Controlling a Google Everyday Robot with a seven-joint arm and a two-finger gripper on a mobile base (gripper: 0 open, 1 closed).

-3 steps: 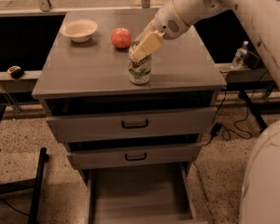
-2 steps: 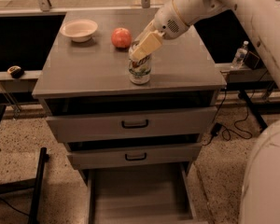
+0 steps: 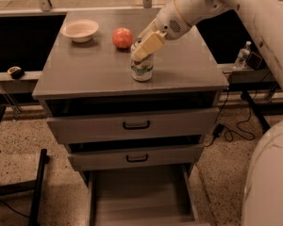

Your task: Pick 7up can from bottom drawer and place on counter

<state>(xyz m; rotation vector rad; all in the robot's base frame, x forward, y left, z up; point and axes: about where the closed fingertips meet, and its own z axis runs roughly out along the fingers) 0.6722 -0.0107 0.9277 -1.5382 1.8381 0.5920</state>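
Note:
The 7up can (image 3: pixel 142 68) stands upright on the counter (image 3: pixel 85 74), near the middle of its front half. My gripper (image 3: pixel 144 48) comes down from the upper right and is open at the can's top, with one cream finger (image 3: pixel 149 44) across the rim. The can's base rests on the counter. The bottom drawer (image 3: pixel 141 197) is pulled out below the cabinet, and the part in view holds nothing.
A red-orange apple (image 3: pixel 122 37) sits just behind the can, and a pale bowl (image 3: pixel 79 30) is at the counter's back left. Two grey drawers with black handles (image 3: pixel 136 125) are slightly ajar. A water bottle (image 3: pixel 243 54) stands on a ledge at the right.

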